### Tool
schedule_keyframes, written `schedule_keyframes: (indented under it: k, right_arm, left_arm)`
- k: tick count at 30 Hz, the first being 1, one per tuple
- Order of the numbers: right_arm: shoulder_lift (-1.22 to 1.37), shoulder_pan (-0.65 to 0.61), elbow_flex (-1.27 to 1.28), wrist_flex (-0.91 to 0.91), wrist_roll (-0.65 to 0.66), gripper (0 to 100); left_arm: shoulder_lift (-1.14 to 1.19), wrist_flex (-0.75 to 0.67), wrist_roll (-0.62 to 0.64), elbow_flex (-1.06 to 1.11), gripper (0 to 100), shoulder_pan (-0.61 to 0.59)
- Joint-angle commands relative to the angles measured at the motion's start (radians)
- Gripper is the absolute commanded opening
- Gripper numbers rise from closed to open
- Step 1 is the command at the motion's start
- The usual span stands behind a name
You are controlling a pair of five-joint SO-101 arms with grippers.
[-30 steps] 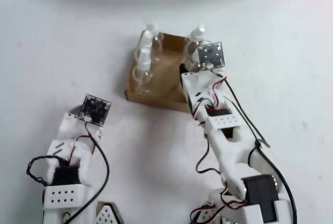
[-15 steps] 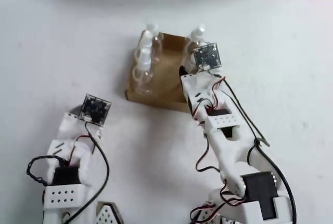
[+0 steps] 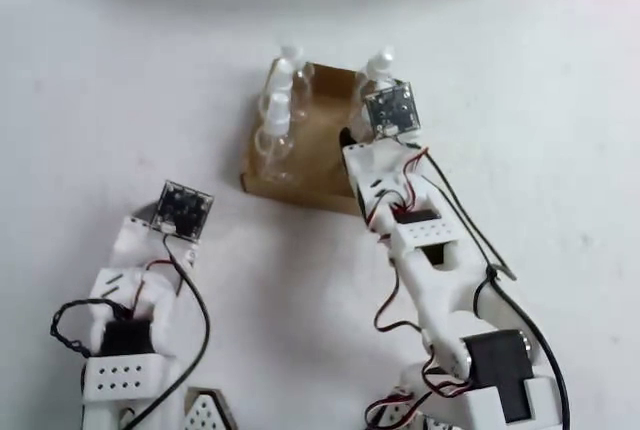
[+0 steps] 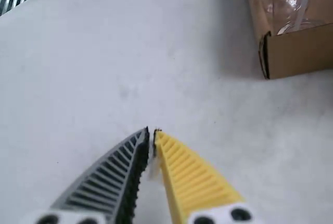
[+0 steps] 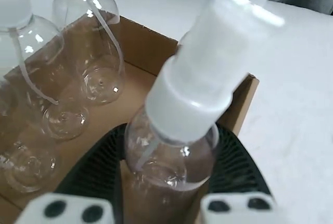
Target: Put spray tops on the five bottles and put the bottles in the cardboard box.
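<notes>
Our right gripper (image 5: 166, 151) is pinching a bottle (image 5: 190, 109) w/ spray top on, black jaws spread only to bottle width, one each side of its body. The bottle is in the cardboard box (image 3: 318, 155), at the far corner nearest that arm; can't tell if it touches the floor. Three capped bottles (image 3: 276, 125) stand along the opp. wall. Our left gripper (image 4: 151, 136) is pressed together, holding nothing, over bare table (image 3: 150, 70) near a box corner.

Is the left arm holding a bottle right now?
No, the left jaws are shut with nothing between them, over the table.
</notes>
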Motion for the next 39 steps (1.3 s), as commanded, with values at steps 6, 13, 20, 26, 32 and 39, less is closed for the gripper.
schedule_keyframes:
  k: [6,13,20,26,32,39]
  right_arm:
    - [-0.007,-0.010,-0.009,-0.016,0.014,1.9]
    - [-0.007,-0.024,-0.009,-0.015,0.014,1.9]
    - [-0.007,-0.035,-0.008,-0.010,0.014,6.3]
    - [-0.007,-0.036,-0.011,0.025,0.015,11.6]
    - [-0.007,-0.038,-0.011,0.027,0.069,12.0]
    - [-0.007,-0.038,-0.009,0.028,0.078,12.0]
  left_arm:
    - [0.008,-0.028,-0.012,-0.005,2,0.008]
    - [0.008,-0.028,-0.012,-0.005,2,0.008]
    - [0.008,-0.028,-0.012,-0.005,2,0.008]
    - [0.008,-0.028,-0.012,-0.005,2,0.008]
    - [0.008,-0.028,-0.012,-0.005,2,0.008]
    - [0.008,-0.028,-0.012,-0.005,2,0.008]
